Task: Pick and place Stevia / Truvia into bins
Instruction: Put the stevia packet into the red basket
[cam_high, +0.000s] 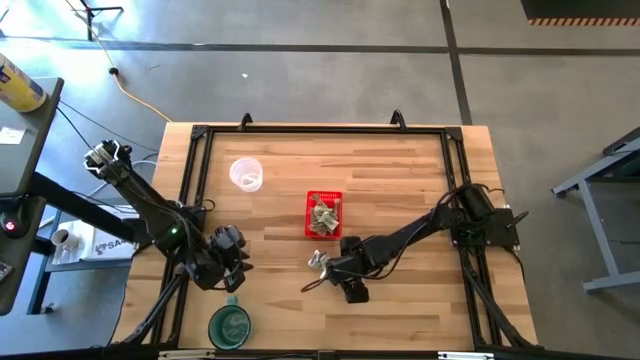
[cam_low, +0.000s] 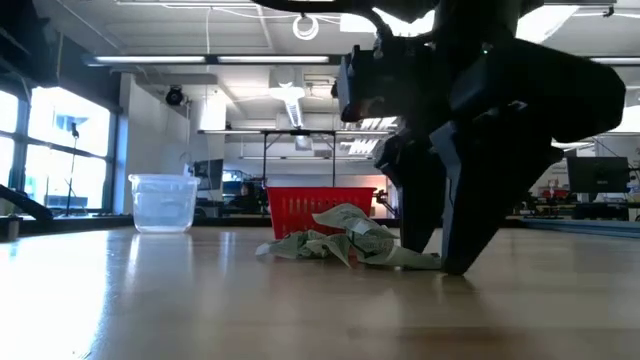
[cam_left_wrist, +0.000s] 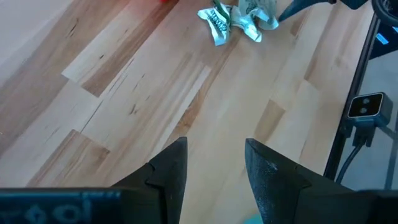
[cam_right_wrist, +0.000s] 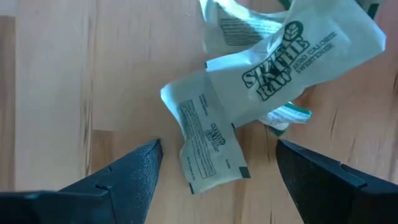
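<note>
Just in front of the red basket (cam_high: 323, 215), the right gripper (cam_right_wrist: 214, 168), fingers spread, straddles the loose sachets (cam_right_wrist: 261, 93), apparently mid-pick; next: close on one and lift it basketward.

The table (cam_high: 400, 180) is a light wood butcher-block top bordered by a black frame. Resting directly on it: a red basket (cam_high: 323, 215) near the centre, holding sachets; a clear plastic cup (cam_high: 246, 174) toward the far left; a green cup (cam_high: 230, 325) at the near edge; a loose pile of sachets (cam_high: 319, 261) in front of the basket.
</note>
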